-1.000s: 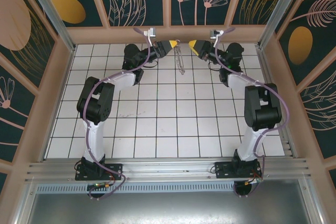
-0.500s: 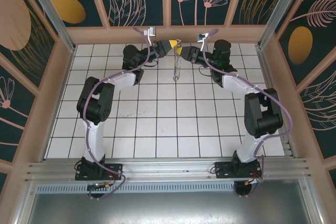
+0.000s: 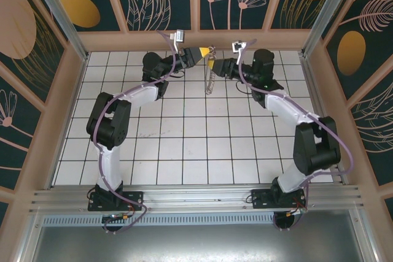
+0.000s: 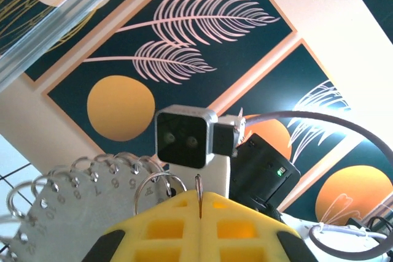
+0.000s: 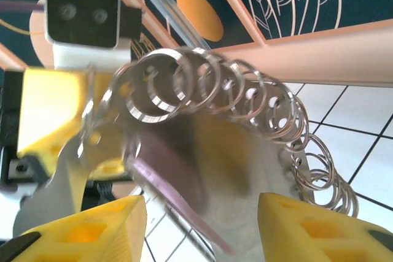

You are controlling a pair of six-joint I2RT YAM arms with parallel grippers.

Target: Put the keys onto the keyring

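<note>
Seen from above, two robot arms reach across a white tiled table (image 3: 184, 139) and meet near its far edge, in front of a dark wall painted with leaves and orange circles. The left hand (image 3: 204, 51), with yellow fingers, is raised above the table and pressed together on the top of the keyring (image 3: 210, 78), which hangs straight down from it as a thin strip of silver metal, clear of the tiles. The right hand (image 3: 213, 64) sits just beside the hanging keyring, on its right and a little lower than the left hand. In the left wrist view, the yellow fingers (image 4: 166, 225) are closed tight with a thin metal edge pinched in the seam between them. To their left the keyring shows as a flat silver plate (image 4: 67, 200) with numbered holes and small wire rings along its curved edge. In the right wrist view, the right hand's two yellow fingers (image 5: 92, 225) are spread wide apart, with the ring-edged plate between and beyond them. A blurred lilac-pink streak (image 5: 163, 185) crosses the plate; I cannot tell what it is.
</note>
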